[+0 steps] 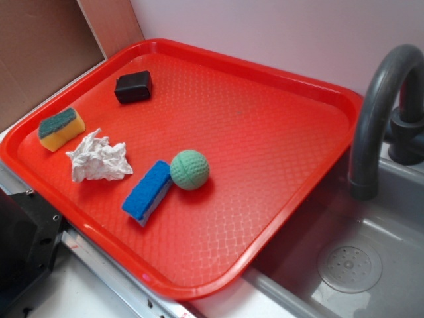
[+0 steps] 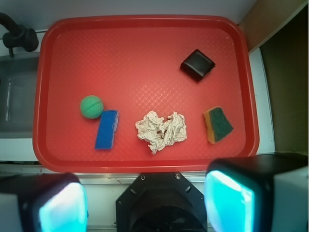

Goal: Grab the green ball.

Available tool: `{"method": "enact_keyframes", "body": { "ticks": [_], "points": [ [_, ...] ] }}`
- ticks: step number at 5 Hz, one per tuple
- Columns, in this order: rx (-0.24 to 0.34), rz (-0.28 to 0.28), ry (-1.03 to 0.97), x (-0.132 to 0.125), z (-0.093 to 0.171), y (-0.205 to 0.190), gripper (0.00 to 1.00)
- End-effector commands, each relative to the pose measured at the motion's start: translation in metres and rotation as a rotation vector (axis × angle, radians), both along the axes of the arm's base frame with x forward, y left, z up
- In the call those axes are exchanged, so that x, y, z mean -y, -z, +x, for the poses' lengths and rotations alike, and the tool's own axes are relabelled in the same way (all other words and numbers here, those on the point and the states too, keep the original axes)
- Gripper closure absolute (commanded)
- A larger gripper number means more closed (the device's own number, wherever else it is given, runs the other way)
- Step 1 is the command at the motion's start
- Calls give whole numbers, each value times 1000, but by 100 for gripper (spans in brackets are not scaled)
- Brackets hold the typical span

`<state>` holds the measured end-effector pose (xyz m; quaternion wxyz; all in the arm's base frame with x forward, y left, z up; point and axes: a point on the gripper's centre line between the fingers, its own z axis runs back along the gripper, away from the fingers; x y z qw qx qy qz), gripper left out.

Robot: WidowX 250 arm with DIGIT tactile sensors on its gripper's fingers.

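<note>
fingers (image 2: pixel 63 208) of the gripper (image 2: pixel 145 205) fill the bottom edge of the wrist view, two blurred dark blocks with glowing cyan pads, one at lower left and one at lower right, spread wide apart with nothing between them; the tool is released and hangs over the near edge, outside the tray. a dark octagonal mount sits between them at bottom centre.

beyond it lies the red tray (image 2: pixel 145 29), a textured plastic rectangle with a raised rim that takes up most of both views. the green ball (image 2: pixel 91 106) rests on it at left of centre in the wrist view, touching the upper end of the blue sponge (image 2: pixel 106 129), which lies lengthwise just below and to its right. in the exterior view the ball (image 1: pixel 189 169) sits near the middle of the frame with the blue sponge (image 1: pixel 147 192) against its left side.

a crumpled white paper (image 2: pixel 161 130) lies near the tray's centre, well apart from the ball. a yellow sponge with a green top (image 2: pixel 217 124) lies at right, and a black block (image 2: pixel 197 64) at upper right.

the tray's rim overhangs a grey sink (image 1: pixel 371 258) with a round drain at lower right of the exterior view, where a dark curved faucet (image 1: pixel 374 112) rises. a pale wall runs behind, with brown board at upper left.
</note>
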<state>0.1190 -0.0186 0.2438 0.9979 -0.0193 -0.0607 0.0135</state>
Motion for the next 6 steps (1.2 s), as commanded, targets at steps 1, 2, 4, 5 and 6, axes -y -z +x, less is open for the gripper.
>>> {"method": "enact_keyframes", "body": {
  "ticks": [1,2,4,5,6],
  "points": [
    [0,0,0,0,0,0,0],
    [12,-32,250,16,22,12,0],
    [82,-32,751,64,61,55,0],
    [57,27,933,79,70,74,0],
    [32,55,978,89,83,98,0]
  ]
}}
